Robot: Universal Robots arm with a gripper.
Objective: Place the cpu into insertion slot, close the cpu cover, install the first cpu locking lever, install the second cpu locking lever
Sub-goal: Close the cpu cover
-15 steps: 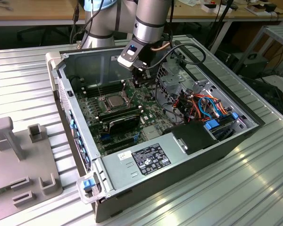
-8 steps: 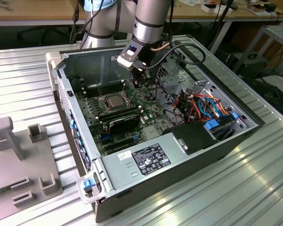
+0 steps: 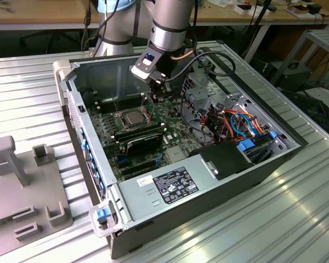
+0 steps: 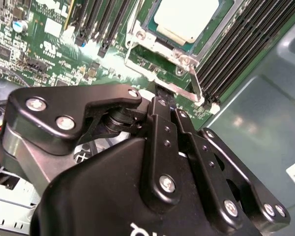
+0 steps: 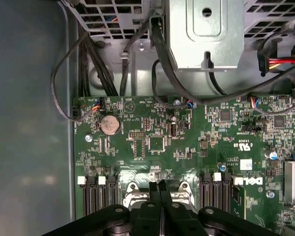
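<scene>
Silvery cpu (image 4: 187, 17) lies on the green motherboard (image 5: 187, 147), beside the open cpu cover (image 4: 222, 27); hand (image 5: 160, 187), fingers pressed together with nothing between, sits just beside 1 locking lever (image 4: 194, 82).

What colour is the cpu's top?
Silvery-grey; the cpu shows best in the second wrist view.

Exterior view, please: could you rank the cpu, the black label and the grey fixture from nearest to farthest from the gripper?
1. The cpu, on the board close beside the gripper.
2. The black label, toward the near end of the case.
3. The grey fixture, outside the case at the exterior view's left.
</scene>
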